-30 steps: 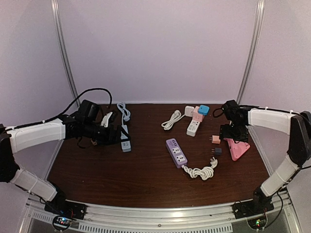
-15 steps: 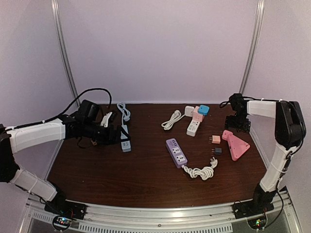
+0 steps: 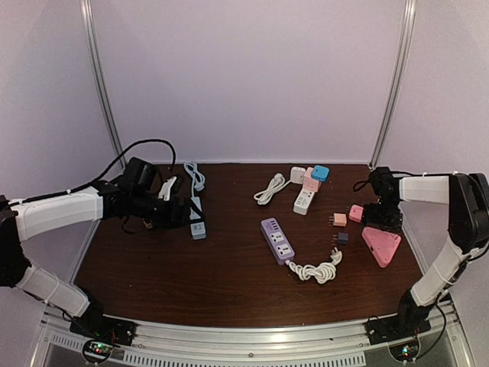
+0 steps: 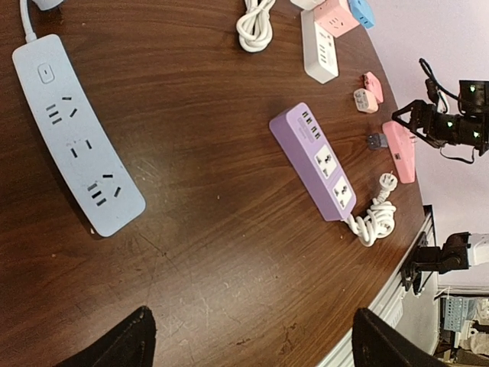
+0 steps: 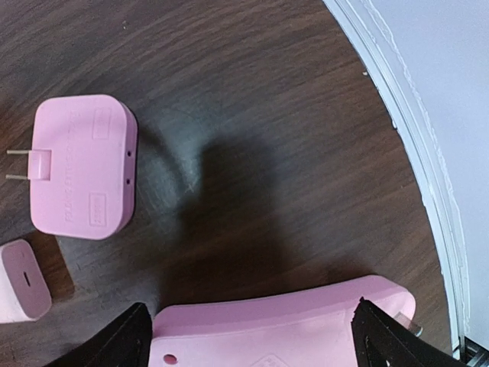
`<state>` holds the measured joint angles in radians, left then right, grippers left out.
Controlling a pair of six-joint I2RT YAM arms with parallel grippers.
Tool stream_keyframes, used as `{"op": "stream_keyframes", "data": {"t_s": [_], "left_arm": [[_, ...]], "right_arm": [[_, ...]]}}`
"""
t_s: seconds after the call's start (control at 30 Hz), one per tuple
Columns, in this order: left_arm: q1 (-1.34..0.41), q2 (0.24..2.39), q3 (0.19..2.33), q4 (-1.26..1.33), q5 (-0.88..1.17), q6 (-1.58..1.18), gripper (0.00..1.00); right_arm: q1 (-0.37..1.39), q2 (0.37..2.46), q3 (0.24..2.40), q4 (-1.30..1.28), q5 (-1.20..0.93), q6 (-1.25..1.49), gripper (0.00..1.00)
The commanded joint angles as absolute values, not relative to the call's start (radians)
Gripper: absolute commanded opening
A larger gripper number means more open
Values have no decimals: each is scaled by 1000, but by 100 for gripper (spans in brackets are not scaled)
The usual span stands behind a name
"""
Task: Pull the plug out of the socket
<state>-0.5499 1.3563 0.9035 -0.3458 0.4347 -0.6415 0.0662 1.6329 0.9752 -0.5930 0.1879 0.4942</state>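
Where it lies flat, pink plug (image 5: 80,168), prongs toward centre of table (image 5: 252,69)

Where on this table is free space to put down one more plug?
Bare wood runs along the table's near edge, in front of the blue strip and purple strip, and between those two. The right side, around the pink socket, is crowded.

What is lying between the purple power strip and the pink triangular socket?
A small dark plug, clearest in the top view.
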Motion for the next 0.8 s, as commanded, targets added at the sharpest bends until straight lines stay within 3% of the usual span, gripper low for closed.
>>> {"op": "stream_keyframes", "data": {"t_s": [0.0,0.23,0.47,0.77], "left_arm": [[-552,1383,933,-334,451,-630,90],[-555,1400,946,-333,440,-645,90],[-578,1406,944,-311,402,-698,90],[-623,1419,929,-254,343,-791,90]], "right_arm": [[63,1556,926,-553,148,511,92],[133,1539,1019,-489,14,512,94],[149,1608,1107,-273,-277,547,96],[132,1805,1258,-30,-497,647,90]]}}
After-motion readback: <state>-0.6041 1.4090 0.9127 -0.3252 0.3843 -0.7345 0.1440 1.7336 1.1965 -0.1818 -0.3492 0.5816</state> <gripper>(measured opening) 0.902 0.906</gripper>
